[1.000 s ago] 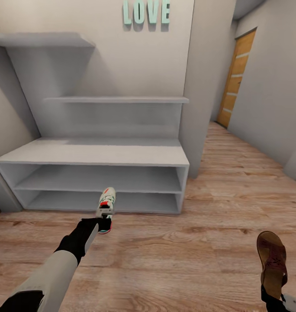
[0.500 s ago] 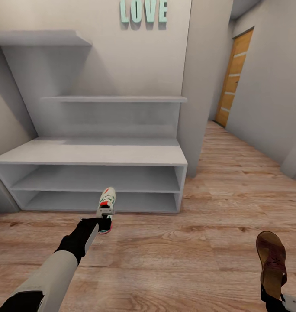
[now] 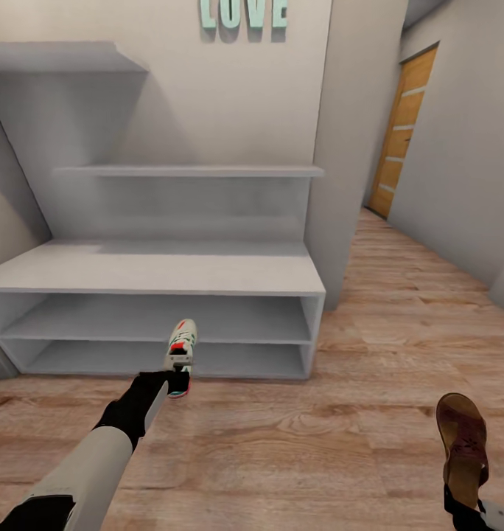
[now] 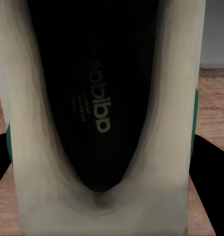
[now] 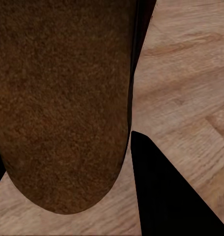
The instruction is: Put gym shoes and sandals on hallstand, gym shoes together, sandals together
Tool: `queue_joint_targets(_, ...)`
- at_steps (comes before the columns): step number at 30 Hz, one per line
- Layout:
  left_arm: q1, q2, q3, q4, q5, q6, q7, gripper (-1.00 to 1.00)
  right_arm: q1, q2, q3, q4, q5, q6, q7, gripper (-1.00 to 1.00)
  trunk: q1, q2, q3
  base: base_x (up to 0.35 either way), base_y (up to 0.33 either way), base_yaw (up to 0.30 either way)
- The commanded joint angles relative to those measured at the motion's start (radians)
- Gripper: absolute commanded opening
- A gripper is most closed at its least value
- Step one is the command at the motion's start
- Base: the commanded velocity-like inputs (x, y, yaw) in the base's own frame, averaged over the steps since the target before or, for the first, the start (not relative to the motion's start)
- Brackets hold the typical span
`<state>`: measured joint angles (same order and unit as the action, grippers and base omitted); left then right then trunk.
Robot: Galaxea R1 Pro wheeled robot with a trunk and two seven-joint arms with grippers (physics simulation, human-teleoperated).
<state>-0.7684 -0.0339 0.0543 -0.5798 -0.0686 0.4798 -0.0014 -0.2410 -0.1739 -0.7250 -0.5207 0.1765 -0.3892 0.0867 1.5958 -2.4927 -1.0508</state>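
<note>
Gym shoe: white low-top sneaker, red-orange patch on the tongue, green and red trim at the sole edge. Held by its heel end in the left tool, toe pointing away toward the hallstand, clear of the corridor floor. In the left wrist view the shoe shows its dark insole with a pale printed "adidas" wordmark, pale grey-white collar walls on either side, and a green stripe along each outer edge. The left tool is pinched on the shoe's heel.

Sandal: flat, dark brown, with a rough footbed and a faint strap mark. Held at its near end by the right tool, standing up from it over the floor. In the right wrist view the sandal shows a coarse brown, rounded end with dark fingers beside it. The right tool grips the sandal.

Hallstand: light grey, long low surface, two open shelf levels beneath, floating shelves above; all levels bare. It stands just beyond the held shoe.

Surroundings: mint "LOVE" letters on the wall; wooden door down the corridor at the right.
</note>
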Motion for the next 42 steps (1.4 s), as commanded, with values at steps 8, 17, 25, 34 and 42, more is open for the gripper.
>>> queue_joint_targets(8,0.000,-0.001,0.006,-0.002,-0.004,0.004,-0.003,-1.00,-0.001,0.001,-0.007,-0.010,0.004,-0.002,0.008,-1.00,0.000,0.000,-0.001,0.302,0.000,-0.078)
queue_joint_targets(17,0.003,-0.001,0.006,-0.002,-0.003,0.003,-0.003,-1.00,-0.001,0.001,-0.007,-0.012,0.004,-0.002,0.008,-1.00,0.000,0.000,-0.001,0.205,0.000,-0.006)
queue_joint_targets(25,0.002,-0.001,0.007,-0.002,-0.003,0.003,-0.003,-1.00,-0.001,0.001,-0.008,-0.012,0.004,-0.003,0.008,-1.00,0.000,0.000,-0.001,0.325,0.000,0.000)
queue_joint_targets(34,0.003,-0.002,0.007,-0.002,-0.002,0.003,-0.003,-1.00,-0.001,0.001,-0.008,-0.012,0.004,-0.002,0.008,-1.00,0.000,0.000,-0.001,0.084,0.000,0.000)
queue_joint_targets(42,0.001,-0.001,0.007,-0.002,-0.003,0.003,-0.002,-1.00,-0.001,0.001,-0.008,-0.012,0.004,-0.002,0.008,-1.00,0.000,0.000,-0.001,0.165,0.000,0.000)
